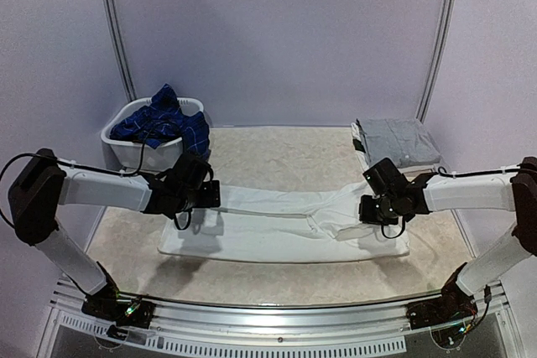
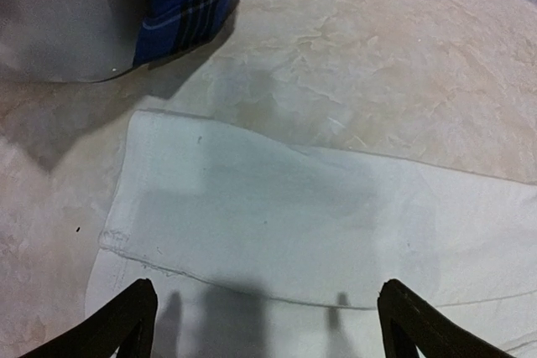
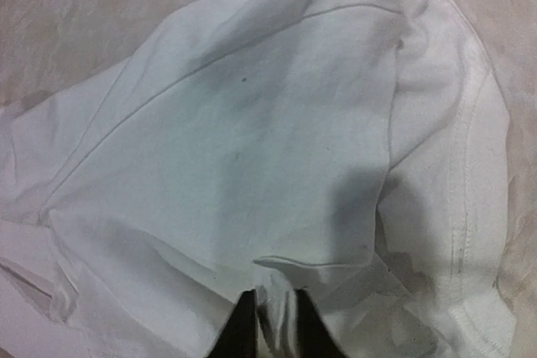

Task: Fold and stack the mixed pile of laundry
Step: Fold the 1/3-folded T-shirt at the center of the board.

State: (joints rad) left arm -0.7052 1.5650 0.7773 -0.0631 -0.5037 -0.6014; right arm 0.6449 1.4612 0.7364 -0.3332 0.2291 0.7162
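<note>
White trousers [image 1: 277, 225] lay across the tabletop [image 1: 277, 153]!
Left gripper [image 2: 267, 287] gaped above them; right gripper [image 3: 270, 312] pinched their cloth by the right edge.

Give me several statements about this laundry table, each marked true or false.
The white trousers lie spread across the table. True.
The left gripper is shut on the trousers. False: it is open above them, holding nothing.
The right gripper pinches the trousers' cloth. True.
The navy plaid shirt lies flat on the table. False: it is bunched in the white basket.
A folded grey garment lies at the table's far right. True.
</note>
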